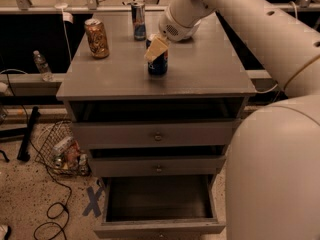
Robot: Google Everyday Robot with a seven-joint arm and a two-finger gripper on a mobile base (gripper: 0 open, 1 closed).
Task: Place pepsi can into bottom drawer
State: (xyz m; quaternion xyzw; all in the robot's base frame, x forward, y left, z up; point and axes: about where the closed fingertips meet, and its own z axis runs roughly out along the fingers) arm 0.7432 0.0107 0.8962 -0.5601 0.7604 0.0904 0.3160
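Three cans are seen on the grey bench (pixel 210 69): an orange-gold can (pixel 97 38) at the rear left, a slim blue-silver can (pixel 139 21) at the rear middle, and the pepsi can (pixel 158 65) nearer the front. The pepsi can is stood upright, well apart from the other two and set back from the front edge. The gripper (pixel 156 49) is held at the top of the pepsi can, its tan tip lying across the can's upper part, and is reached in from the upper right on a thick white arm (pixel 240 19). Whether the jaws are apart, together or clamped on the can cannot be told.

Three drawers are set below the bench top. The top drawer (pixel 158 134) and the middle drawer (pixel 158 166) are each fitted with a small round knob. The bottom drawer (pixel 159 228) is pulled out towards the camera, and its dark inside is exposed. On the floor at the left a wire basket (pixel 62 149) filled with odds and ends is seen, with a blue tape cross (pixel 94 201) just beside the bottom drawer. A water bottle (pixel 42 66) is stood on a ledge further left.
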